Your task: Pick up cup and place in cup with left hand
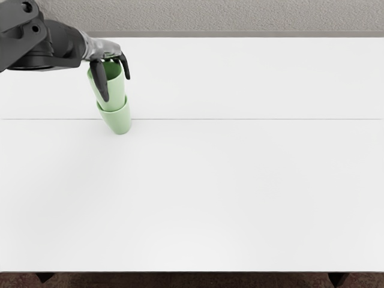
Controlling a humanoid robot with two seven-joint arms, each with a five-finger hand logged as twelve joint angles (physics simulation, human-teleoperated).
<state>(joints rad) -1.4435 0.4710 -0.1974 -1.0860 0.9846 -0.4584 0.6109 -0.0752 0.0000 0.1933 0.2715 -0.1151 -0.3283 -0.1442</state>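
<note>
My left hand (114, 77) comes in from the upper left and has its dark fingers around the upper green cup (116, 91). One finger lies against that cup's front wall, others reach round by its right side near the rim. The upper cup's lower part is inside the rim of a second green cup (120, 122), which is below it at the table. How deep it sits inside is hidden by the lower cup's wall.
The white table (210, 180) has a thin seam running across it. Behind its far edge is a grey textured surface (240, 17). The right arm does not show.
</note>
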